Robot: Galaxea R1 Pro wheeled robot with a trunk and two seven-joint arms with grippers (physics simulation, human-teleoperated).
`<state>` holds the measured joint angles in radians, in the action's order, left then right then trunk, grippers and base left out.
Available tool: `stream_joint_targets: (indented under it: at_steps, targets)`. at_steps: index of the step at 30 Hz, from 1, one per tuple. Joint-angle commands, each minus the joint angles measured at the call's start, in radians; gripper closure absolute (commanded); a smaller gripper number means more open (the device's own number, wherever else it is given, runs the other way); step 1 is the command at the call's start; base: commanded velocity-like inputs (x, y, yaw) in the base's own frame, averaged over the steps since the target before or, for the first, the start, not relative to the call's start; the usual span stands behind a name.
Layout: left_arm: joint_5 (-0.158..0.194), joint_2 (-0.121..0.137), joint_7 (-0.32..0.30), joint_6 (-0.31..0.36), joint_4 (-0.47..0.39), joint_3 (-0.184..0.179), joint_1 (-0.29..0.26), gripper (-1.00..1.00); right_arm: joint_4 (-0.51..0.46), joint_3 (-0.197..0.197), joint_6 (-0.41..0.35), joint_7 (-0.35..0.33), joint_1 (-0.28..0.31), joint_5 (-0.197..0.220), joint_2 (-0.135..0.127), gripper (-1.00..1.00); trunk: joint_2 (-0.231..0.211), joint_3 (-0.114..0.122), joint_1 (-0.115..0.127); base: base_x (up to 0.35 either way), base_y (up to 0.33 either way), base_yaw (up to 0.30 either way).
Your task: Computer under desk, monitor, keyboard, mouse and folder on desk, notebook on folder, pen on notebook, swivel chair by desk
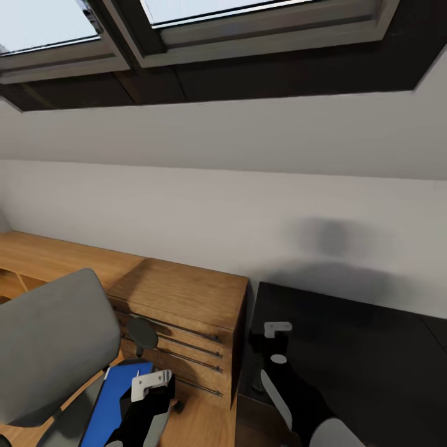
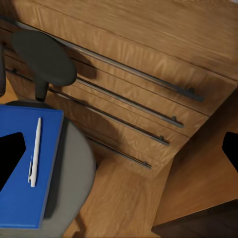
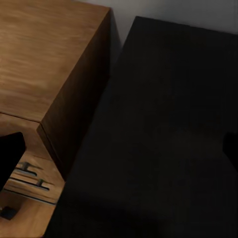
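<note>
Both arms are glossy black with pale grey panels. The left arm (image 1: 149,413) carries a white angular bracket near its wrist, marked by two small dark screw holes, and a light grey strip runs along the lower link. The right arm (image 1: 298,397) has a similar white L-shaped bracket at its far end, a small round grey cap just behind it, a long pale grey blade-like panel down its side, and a rounded grey shell at the elbow. In both wrist views, black fingertips (image 2: 10,158) show as plain matte wedges.
</note>
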<state>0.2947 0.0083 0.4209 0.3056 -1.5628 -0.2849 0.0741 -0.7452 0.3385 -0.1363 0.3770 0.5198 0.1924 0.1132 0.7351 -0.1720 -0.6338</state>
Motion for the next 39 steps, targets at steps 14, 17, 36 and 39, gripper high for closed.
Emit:
stream_joint_targets:
  at_steps: [14,17,36,39]
  targets:
    - [0.011,0.001,0.048,0.004,-0.002,-0.002,0.000,-1.00,-0.032,0.024,-0.018,0.017,-0.013,0.008,0.000,-1.00,-0.097,0.043,0.053,-0.192,0.000,0.000]
    - [0.011,0.001,0.048,0.004,-0.002,-0.002,0.000,-1.00,-0.032,0.025,-0.016,0.014,-0.013,0.009,0.001,-1.00,-0.118,0.052,0.065,-0.328,0.000,0.000]
    - [0.012,0.001,0.049,0.004,-0.002,-0.002,0.000,-1.00,-0.032,0.044,-0.014,0.007,-0.014,0.010,0.008,-1.00,-0.251,0.112,0.138,-0.336,0.000,0.000]
    - [0.012,0.001,0.049,0.004,-0.002,-0.002,0.000,-1.00,-0.031,0.045,-0.014,0.007,-0.014,0.011,0.008,-1.00,-0.272,0.121,0.149,-0.338,0.000,0.000]
